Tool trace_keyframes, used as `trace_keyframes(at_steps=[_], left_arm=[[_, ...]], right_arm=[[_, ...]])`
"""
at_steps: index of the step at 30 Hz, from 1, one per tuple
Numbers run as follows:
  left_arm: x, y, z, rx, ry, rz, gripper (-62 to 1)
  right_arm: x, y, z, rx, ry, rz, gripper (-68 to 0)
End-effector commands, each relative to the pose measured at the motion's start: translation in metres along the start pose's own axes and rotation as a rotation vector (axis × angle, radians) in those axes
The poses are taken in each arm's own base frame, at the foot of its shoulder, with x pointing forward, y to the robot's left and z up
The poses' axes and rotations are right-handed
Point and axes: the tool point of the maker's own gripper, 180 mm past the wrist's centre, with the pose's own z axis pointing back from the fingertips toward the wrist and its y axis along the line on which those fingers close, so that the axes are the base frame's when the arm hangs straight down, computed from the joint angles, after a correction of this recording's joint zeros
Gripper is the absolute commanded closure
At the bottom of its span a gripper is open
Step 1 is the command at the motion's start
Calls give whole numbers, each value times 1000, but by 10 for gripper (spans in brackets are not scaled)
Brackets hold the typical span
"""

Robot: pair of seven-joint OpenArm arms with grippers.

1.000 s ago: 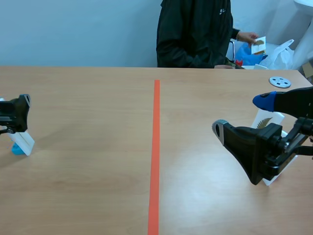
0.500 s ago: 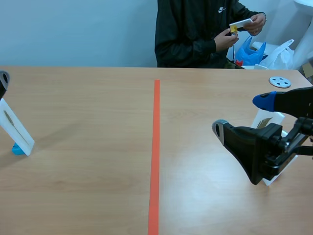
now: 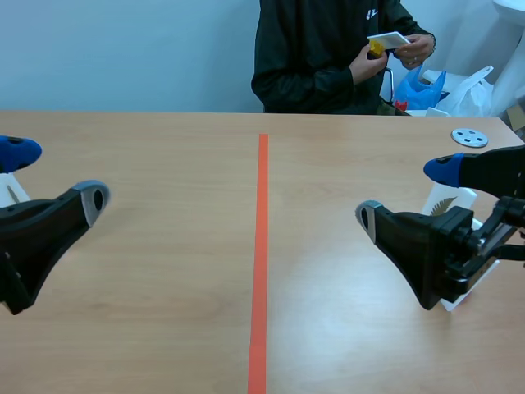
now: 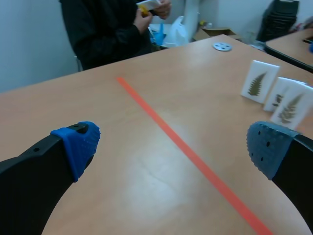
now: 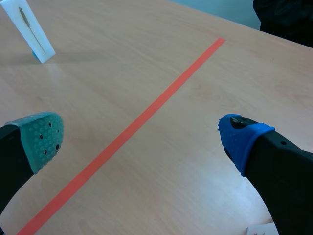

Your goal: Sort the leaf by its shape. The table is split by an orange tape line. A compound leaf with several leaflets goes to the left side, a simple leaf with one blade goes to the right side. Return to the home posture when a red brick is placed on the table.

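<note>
Grippers, two. We find the left gripper (image 4: 171,147) with fingers spread wide and nothing between them, low over the table (image 3: 164,148) left of the orange tape line (image 3: 262,246). The right gripper (image 5: 141,138) likewise stands wide apart and empty, right of the line.

Leaf cards on the table, four. Three upright white fern cards (image 4: 259,81) cluster together on the right side, well apart from the line. We make out green many-leaflet fronds on the nearest and farthest; the middle one's print is partly covered. One upright narrow-leaf card (image 5: 29,29), showing a single slim blade, stands on a blue foot (image 5: 34,53) on the left side, far from the tape. Any lettering on them is too small for us to read.

Person, one, across the table in a dark jacket (image 3: 320,57); its white chest logo (image 3: 373,14) is too small to read. The hands hold one further white card (image 3: 389,38) with something yellow.

Sundries: one grey perforated disc (image 3: 469,137) near the far right table edge; one blue bag (image 3: 422,86); one white plastic bag (image 3: 480,90).
</note>
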Motion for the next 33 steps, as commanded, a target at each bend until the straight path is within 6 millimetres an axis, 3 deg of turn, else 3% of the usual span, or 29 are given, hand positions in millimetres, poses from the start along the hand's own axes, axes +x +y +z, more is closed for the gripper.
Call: trace_keyframes(at_steps=[1,10,15,33], left_arm=[[3,-10,-2,-26,-15,20,-623],[-17,-32,-12,-41,30,90,-623],[-24,-29,-15,-1,60,33,-623],[-23,-28,-16,1,53,34,-623]], right_arm=[[8,-2,0,2,-28,8,-679],[8,-2,0,2,-29,7,-679],[8,-2,0,2,-28,7,-679],[8,-2,0,2,-28,8,-679]])
